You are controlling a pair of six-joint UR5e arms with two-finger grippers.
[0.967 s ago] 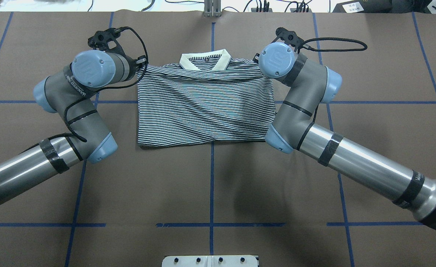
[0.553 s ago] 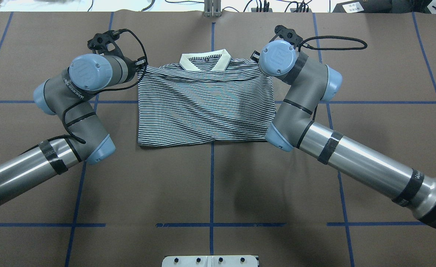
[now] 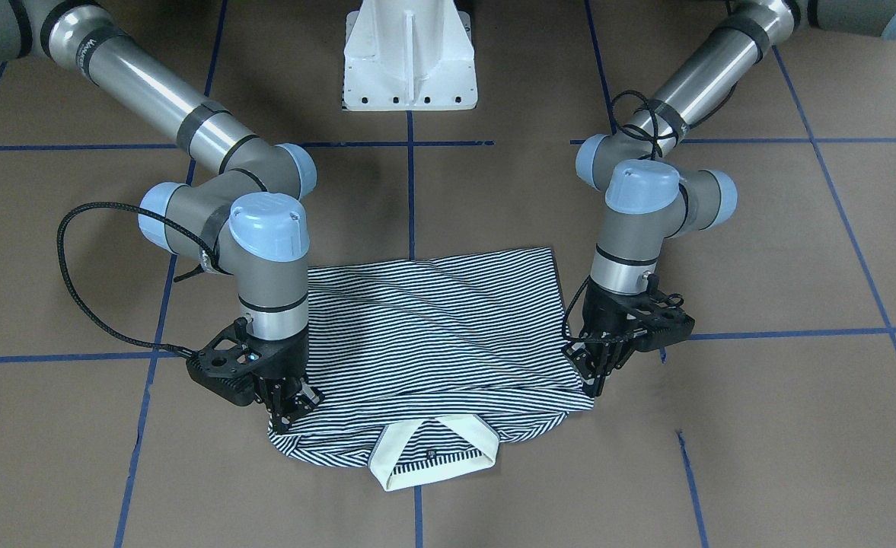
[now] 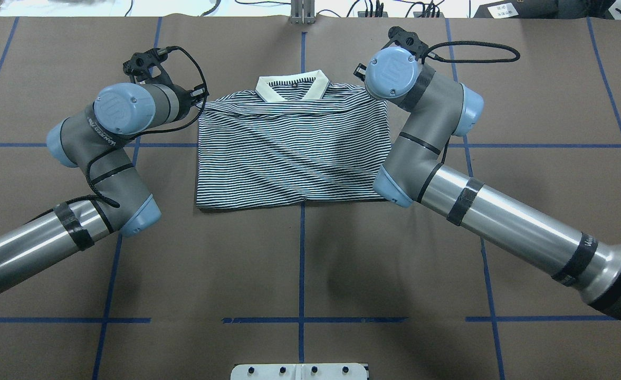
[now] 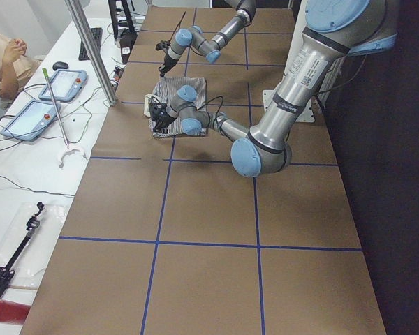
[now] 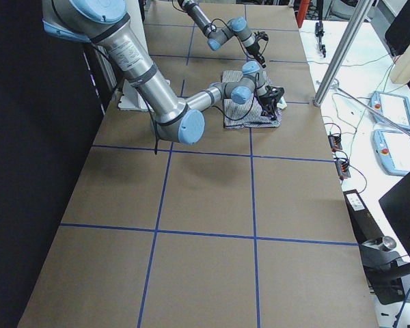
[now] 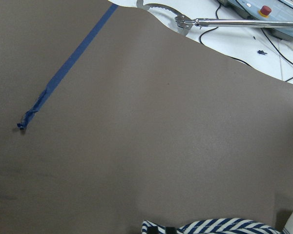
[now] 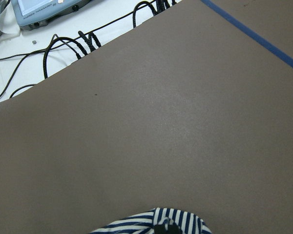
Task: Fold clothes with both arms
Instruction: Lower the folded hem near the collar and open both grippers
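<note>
Polo shirt (image 4: 289, 158) lay on the table (image 4: 210, 264) as a compact striped rectangle. It was centred on the middle blue tape line (image 4: 301, 253), well apart from the white pedestal base (image 4: 299, 371). Cream collar (image 4: 292, 87) sat at the edge farthest from the robot, with one button showing in the front-facing view. Diagonal creases ran across the body; the near edge lay fairly straight.

Left gripper (image 3: 597, 379) was at the collar-side corner on the robot's left, fingers just starting to open on the fabric. In the overhead view that corner was drawn to a point toward it. Left wrist view: striped cloth bunched round a dark fingertip at the bottom edge.

Right gripper (image 3: 285, 417) was at the opposite collar-side corner, clamped on the cloth, with the shoulder fabric puckered under it. Right wrist view: a fold of stripes wrapped round the fingertip.

Both grippers pointed down. Left arm (image 4: 112, 174) and right arm (image 4: 500, 221) flanked the shirt, one on each side.

Side views: shirt small, far along the table between the arms, too small to judge the jaws from there. A person's clasped hands (image 5: 14, 52) showed at the white bench beside the table, near teach pendants (image 5: 28, 118). Black cables (image 8: 68, 46) lay on the bench.
</note>
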